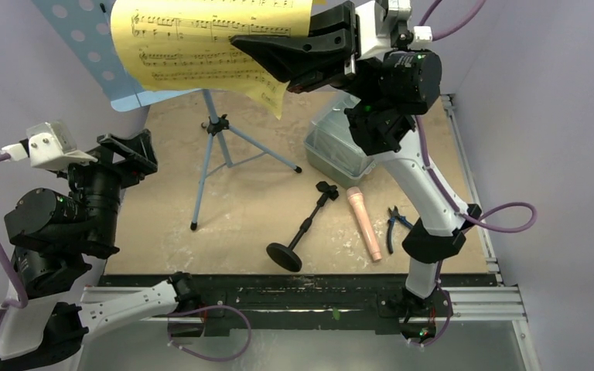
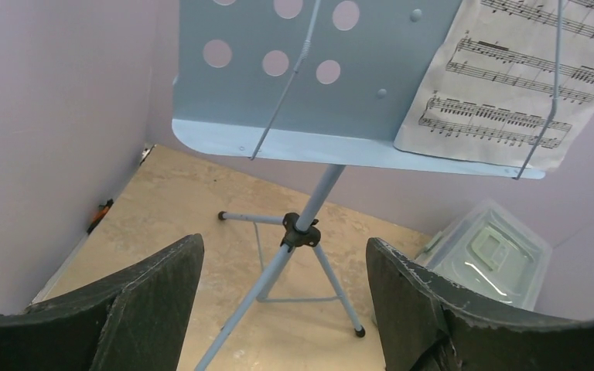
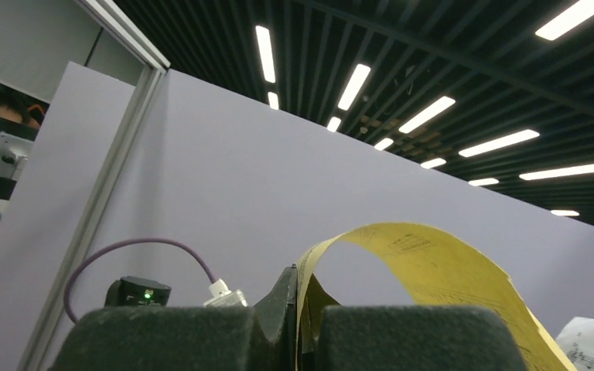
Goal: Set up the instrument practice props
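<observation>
1. My right tool (image 3: pixel 298 328) is nearest the lens. Its jaws are pressed together on one edge of the yellow sheet (image 3: pixel 433 263), which curls up and over from the pinch. I grip only the edge so that the printed face hangs free for laying.
2. From above, that sheet hangs high in front of the right part of the music stand (image 1: pixel 209 154). I cannot tell whether it touches the desk, so I judge it not yet placed.
3. The white sheet (image 2: pixel 510 85) is already on the right half of the music stand's desk. Its lower edge sits on the ledge, and a thin wire arm crosses it, which I take to be what keeps it from sliding. The left half of the desk is bare.
4. My left tool (image 2: pixel 282 255) is spread wide and holds nothing. It sits low and to the left of the music stand, facing the pole and well apart from it. I think this leaves the desk free for the right arm.
5. The mic stand (image 1: pixel 302 228) lies on its side on the tabletop (image 1: pixel 240 209), to the right of the music stand's feet. The mic (image 1: pixel 363 224) lies flat just beyond it, farther right. Both are yet to be set up: the base goes down first, then the mic into the clip.
6. The box (image 1: pixel 340 147) and the pliers (image 1: pixel 393 224) lie farther right of the music stand, and I leave them alone.
</observation>
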You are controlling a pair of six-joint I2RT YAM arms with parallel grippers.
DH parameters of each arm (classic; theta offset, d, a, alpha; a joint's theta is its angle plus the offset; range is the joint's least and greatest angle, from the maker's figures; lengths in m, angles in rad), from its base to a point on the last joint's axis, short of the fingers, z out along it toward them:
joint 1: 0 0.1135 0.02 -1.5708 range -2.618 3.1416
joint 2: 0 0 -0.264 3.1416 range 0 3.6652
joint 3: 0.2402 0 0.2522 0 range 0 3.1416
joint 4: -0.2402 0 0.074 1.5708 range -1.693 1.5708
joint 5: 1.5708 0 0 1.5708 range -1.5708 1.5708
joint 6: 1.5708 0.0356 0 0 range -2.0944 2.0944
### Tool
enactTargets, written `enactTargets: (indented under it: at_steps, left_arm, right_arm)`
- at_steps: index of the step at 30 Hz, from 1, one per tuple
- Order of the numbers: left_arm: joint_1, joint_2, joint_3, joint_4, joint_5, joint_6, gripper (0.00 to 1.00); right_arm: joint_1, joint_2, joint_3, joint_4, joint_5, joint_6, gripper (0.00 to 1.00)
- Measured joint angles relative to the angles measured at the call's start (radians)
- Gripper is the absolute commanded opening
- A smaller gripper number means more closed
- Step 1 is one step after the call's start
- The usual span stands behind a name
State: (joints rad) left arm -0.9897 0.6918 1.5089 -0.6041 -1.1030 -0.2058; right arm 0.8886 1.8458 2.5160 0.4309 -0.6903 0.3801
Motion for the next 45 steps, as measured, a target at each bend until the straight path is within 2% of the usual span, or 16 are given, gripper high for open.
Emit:
enactTargets:
  at_steps: [6, 12, 18, 23, 26, 29, 33, 37, 41, 45]
  left_arm:
    - [-0.003, 0.024, -0.015, -0.028, -0.045, -0.039, 0.77]
    - [-0.008, 0.100, -0.089, -0.026, -0.016, -0.032, 0.84]
    - [-0.008, 0.193, -0.134, -0.006, 0.068, 0.012, 0.87]
    - [-0.008, 0.209, -0.144, 0.003, 0.161, 0.035, 0.90]
    - [-0.008, 0.204, -0.143, 0.015, 0.200, 0.038, 0.91]
    - [-0.008, 0.240, -0.088, -0.013, 0.203, 0.038, 0.91]
    - [-0.007, 0.372, 0.120, -0.041, 0.231, 0.046, 0.92]
    - [0.029, 0.469, 0.219, -0.031, 0.365, 0.069, 0.92]
    - [0.158, 0.509, 0.218, -0.034, 0.612, 0.068, 0.90]
    - [0.217, 0.507, 0.184, -0.030, 0.756, 0.058, 0.90]
  right_arm:
    - [-0.035, 0.045, -0.005, 0.003, 0.042, -0.020, 0.00]
    - [-0.113, 0.132, -0.093, -0.016, 0.082, 0.011, 0.00]
    - [-0.177, 0.176, -0.169, -0.078, 0.099, 0.011, 0.00]
    - [-0.190, 0.113, -0.307, -0.099, 0.119, -0.011, 0.00]
    - [-0.188, 0.096, -0.321, -0.103, 0.132, -0.017, 0.00]
    - [-0.187, 0.094, -0.304, -0.105, 0.149, -0.019, 0.00]
    - [-0.187, 0.094, -0.271, -0.109, 0.171, -0.029, 0.00]
    - [-0.188, 0.076, -0.268, -0.152, 0.185, -0.086, 0.00]
    - [-0.188, -0.004, -0.374, -0.212, 0.220, -0.173, 0.00]
    - [-0.188, -0.047, -0.431, -0.245, 0.246, -0.219, 0.00]
